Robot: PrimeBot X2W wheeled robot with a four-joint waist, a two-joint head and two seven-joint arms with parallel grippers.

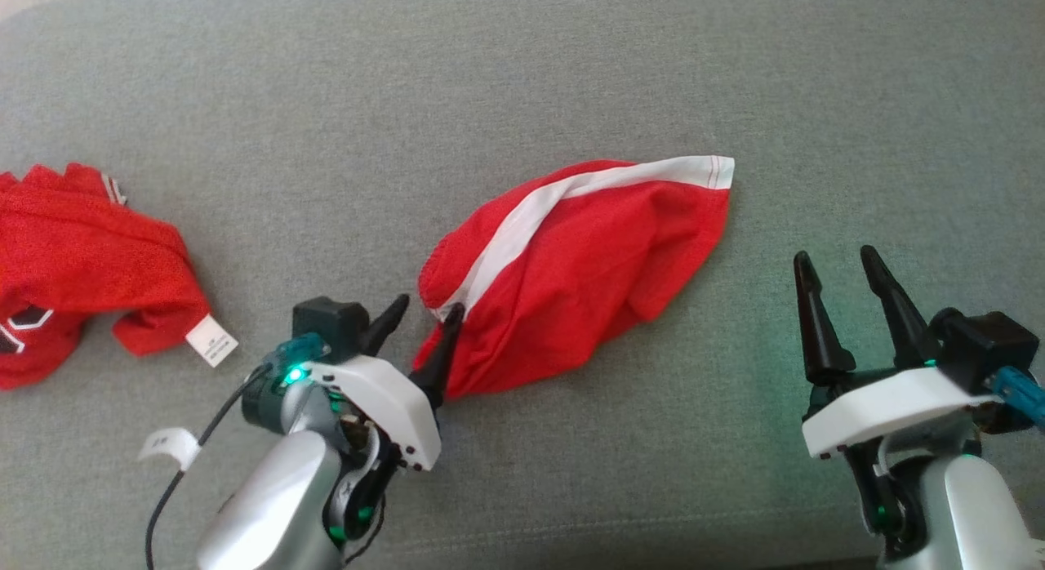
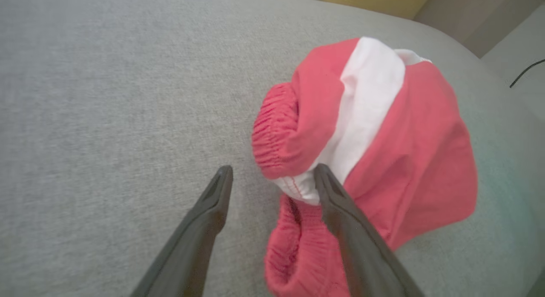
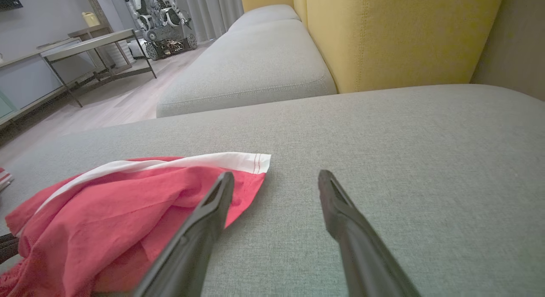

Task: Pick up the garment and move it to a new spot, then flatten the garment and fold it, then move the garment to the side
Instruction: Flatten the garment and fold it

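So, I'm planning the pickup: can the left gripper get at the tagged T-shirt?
Probably yes: the T-shirt lies on bare cushion beside the open left gripper, nothing between them; one finger is at the edge of the smaller red garment.

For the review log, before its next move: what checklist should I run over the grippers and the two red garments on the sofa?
1. Left gripper open: ok.
2. Right gripper open, above bare sofa cushion: ok.
3. Left gripper at the task's garment: ok. It is at the red shorts, not the T-shirt with the white tag.
4. Fabric seated between the left jaws: cannot tell. One finger lies against the shorts' white stripe.
5. T-shirt flattened: not ok. It is bunched at the head view's left edge.
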